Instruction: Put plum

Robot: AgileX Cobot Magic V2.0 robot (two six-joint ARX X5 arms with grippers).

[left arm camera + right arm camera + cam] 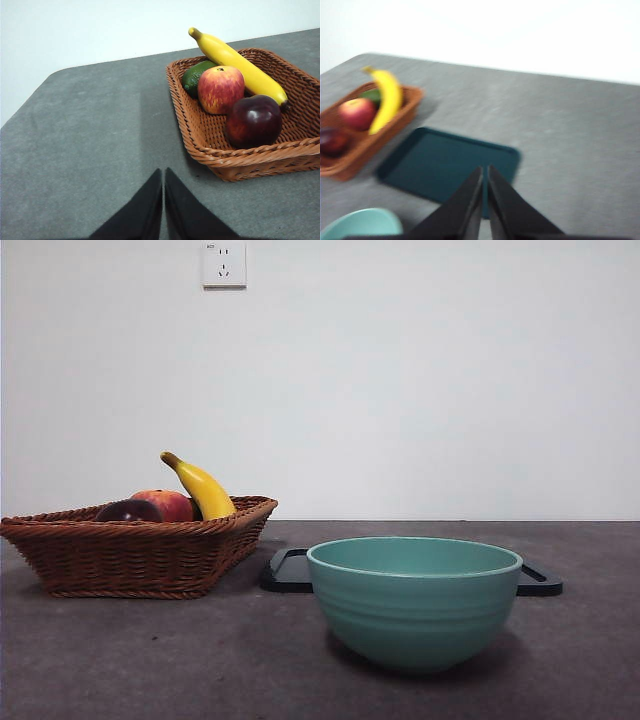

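The plum [253, 121] is a glossy dark maroon fruit lying in the wicker basket [235, 160], near its front rim. In the front view the plum [128, 511] peeks over the basket [135, 555] at the table's left. It also shows in the right wrist view as a dark plum [332, 141] at the basket's end. My left gripper [163, 175] hovers shut over bare table beside the basket, holding nothing. My right gripper [485, 172] is shut too, above the dark tray [445, 165], apart from the fruit.
A red-orange apple [220, 89], a yellow banana [240, 65] and a green fruit [195, 77] share the basket. A teal bowl [414, 600] stands front centre, with the dark tray [290, 572] flat behind it. No arm appears in the front view.
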